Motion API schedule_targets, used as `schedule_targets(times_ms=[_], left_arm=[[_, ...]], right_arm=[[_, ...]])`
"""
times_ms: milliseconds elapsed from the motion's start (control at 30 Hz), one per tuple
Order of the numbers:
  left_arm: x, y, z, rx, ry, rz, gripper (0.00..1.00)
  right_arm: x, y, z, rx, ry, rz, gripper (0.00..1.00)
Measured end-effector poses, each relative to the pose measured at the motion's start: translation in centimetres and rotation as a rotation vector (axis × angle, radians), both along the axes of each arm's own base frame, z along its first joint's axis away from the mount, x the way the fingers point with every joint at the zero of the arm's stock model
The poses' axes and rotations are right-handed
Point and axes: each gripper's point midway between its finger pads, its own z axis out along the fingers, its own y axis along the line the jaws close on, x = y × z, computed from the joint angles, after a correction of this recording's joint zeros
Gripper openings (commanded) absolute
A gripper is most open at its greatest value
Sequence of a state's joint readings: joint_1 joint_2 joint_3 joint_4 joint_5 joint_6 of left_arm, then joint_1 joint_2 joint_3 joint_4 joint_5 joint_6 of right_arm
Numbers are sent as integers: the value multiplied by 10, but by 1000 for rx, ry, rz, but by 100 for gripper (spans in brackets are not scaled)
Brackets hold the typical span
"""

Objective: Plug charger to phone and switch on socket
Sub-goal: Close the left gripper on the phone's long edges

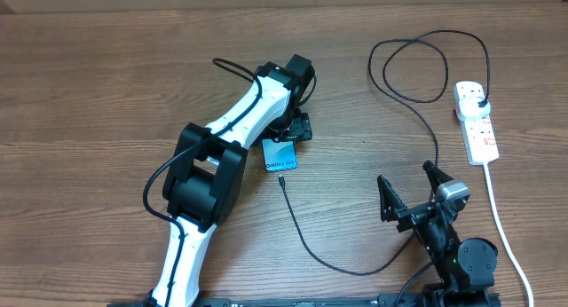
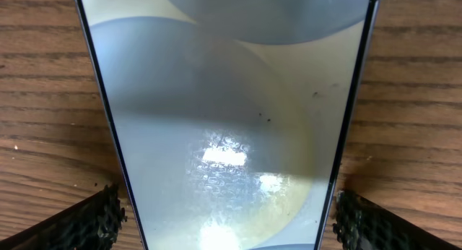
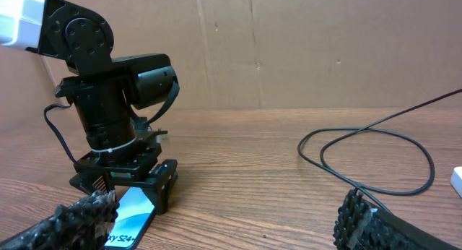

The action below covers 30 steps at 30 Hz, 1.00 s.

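- Wooden table [image 1: 89, 67]: phone [image 1: 280, 154] lies mid-table, screen lit.
- We see left gripper [image 2: 227, 228] spread astride phone, right gripper [image 1: 410, 190] spread, empty.
- Charger [image 1: 306, 245] tip lies just beside phone; its plug sits in socket [image 1: 477, 125].

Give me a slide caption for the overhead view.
Open left gripper straddles the lit phone; the loose charger tip lies nearby; the open right gripper hangs empty.

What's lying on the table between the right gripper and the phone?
Overhead view: the charger's cable curves across the wood between the right gripper and the phone, its connector tip lying just short of the phone.
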<state>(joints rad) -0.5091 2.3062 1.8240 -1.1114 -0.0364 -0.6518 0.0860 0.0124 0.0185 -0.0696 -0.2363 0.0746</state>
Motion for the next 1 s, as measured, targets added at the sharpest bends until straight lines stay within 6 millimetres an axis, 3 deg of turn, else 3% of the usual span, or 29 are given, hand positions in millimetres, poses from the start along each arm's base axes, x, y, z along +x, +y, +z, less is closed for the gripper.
schedule_targets(times_ms=[467,1000], left_arm=[[-3,-3,-5,-44,-19,1,100],[-5,-3,-5,-43,-14,2,88]], right_arm=[[0,0,0,0,0,0,100],[0,0,0,0,0,0,100]])
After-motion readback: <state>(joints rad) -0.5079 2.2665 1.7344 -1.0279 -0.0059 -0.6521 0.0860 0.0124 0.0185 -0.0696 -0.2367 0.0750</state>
